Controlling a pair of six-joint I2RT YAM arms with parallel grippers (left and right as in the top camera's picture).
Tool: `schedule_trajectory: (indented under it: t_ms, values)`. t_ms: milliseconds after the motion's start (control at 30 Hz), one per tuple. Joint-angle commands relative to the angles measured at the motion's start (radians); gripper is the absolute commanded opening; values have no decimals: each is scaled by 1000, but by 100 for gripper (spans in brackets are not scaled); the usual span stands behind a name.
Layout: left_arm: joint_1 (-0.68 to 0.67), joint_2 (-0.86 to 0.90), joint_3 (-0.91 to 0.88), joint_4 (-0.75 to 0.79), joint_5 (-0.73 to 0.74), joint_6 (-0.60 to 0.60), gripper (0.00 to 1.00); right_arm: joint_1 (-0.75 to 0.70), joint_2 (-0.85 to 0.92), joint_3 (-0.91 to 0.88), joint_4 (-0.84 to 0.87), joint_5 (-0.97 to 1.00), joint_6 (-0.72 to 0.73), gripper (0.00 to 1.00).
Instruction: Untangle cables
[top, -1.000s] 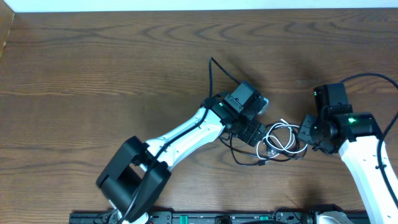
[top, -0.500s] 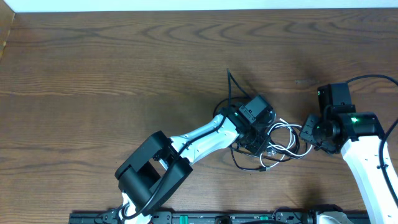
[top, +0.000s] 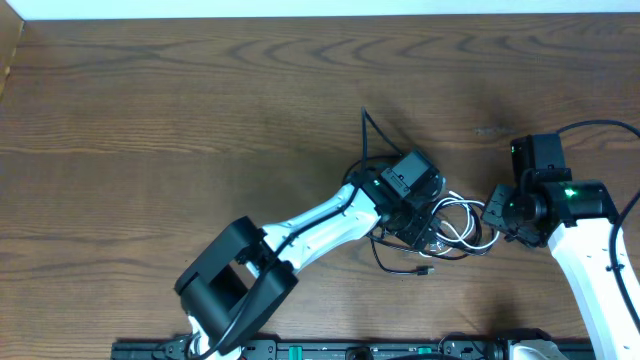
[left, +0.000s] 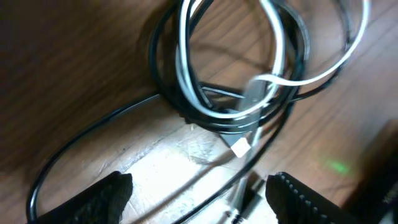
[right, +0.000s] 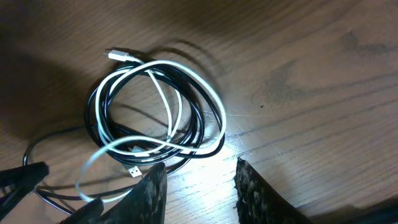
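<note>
Overhead: matte, dark brown wood-grain bench (top: 150, 100). Thin round cables (top: 458, 226), black and white, looped into a loose flat coil at about 4 o'clock from centre. One black tail poking toward 6 o'clock past the left arm (top: 320, 215). Left fingers (top: 418, 232) over the coil's 9 o'clock edge, right fingers (top: 492, 212) just beside its 3 o'clock edge. Versus a second ago: left arm further toward 4 o'clock, from beside the coil to on top of it. Right arm (top: 585, 250) pretty much the same.

Left wrist: same cables (left: 236, 93) up close, smooth shiny jackets, small silvery plug (left: 239, 146) at the coil's 6 o'clock. Left fingers (left: 112, 194) black and rough-looking, spread wide, gripping nothing. Just a dark strand passing between them on the wood.

Right wrist: coil (right: 155, 118) round-ish, toward 10 o'clock of the frame, another silvery plug (right: 118, 56) at its 11 o'clock. Right fingers (right: 152, 193) black and pebbly, narrow gap, only bare wood in it, tips near the coil.
</note>
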Motion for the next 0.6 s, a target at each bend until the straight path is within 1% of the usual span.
schedule_trajectory:
  t_ms: [0, 200, 367, 467, 533, 567]
  values:
    - [0, -22, -4, -2, 0, 1, 76, -6, 5, 8, -1, 18, 15, 33]
    - [-25, -21, -5, 13, -18, 1, 77, -6, 5, 8, -1, 13, 15, 33]
    - [-50, -9, -5, 13, -151, 1, 77, -6, 5, 8, -1, 11, 15, 33]
    - [-55, 9, -5, 13, -187, 0, 77, -6, 5, 8, -3, 10, 14, 33]
    - [-55, 22, -5, 13, -187, 0, 75, -6, 5, 8, -5, 10, 14, 33]
    - [-55, 27, -5, 13, -187, 0, 72, -6, 5, 8, -5, 10, 14, 33]
